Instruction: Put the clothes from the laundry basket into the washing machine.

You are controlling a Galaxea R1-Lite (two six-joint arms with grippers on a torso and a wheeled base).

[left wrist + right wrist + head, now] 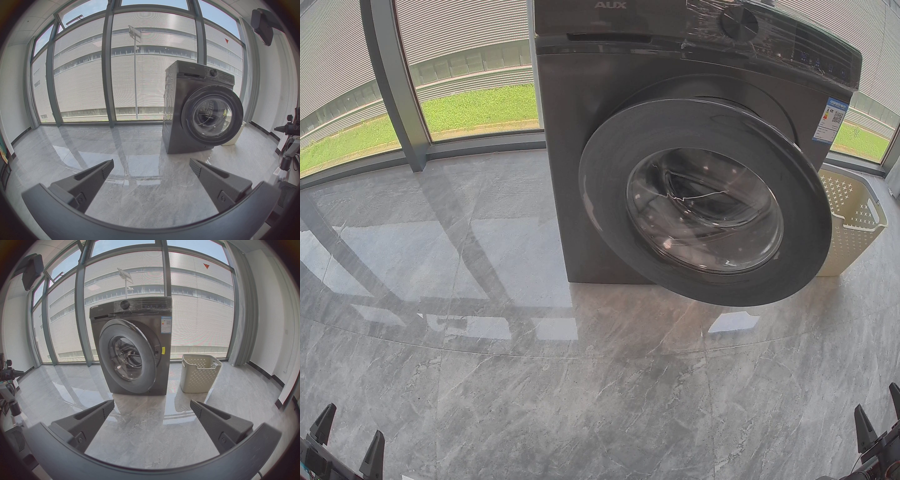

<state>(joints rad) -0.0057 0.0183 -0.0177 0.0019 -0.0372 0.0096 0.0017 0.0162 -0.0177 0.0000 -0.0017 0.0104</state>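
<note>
Both left gripper (150, 162) and right gripper (152, 402) gape wide, empty; round the washing machine's (581, 125) open door (612, 187) toward the laundry basket (200, 374) beside it.

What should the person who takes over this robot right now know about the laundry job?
Left claw: open, empty, high over the floor.
Right claw: open, empty, also high.
Washing machine stands ahead, with its door swung open. The basket stands on the floor to the machine's right; what it holds cannot be told.
Done: door open. Left: go to the basket, pick up the clothes, load the machine.
</note>
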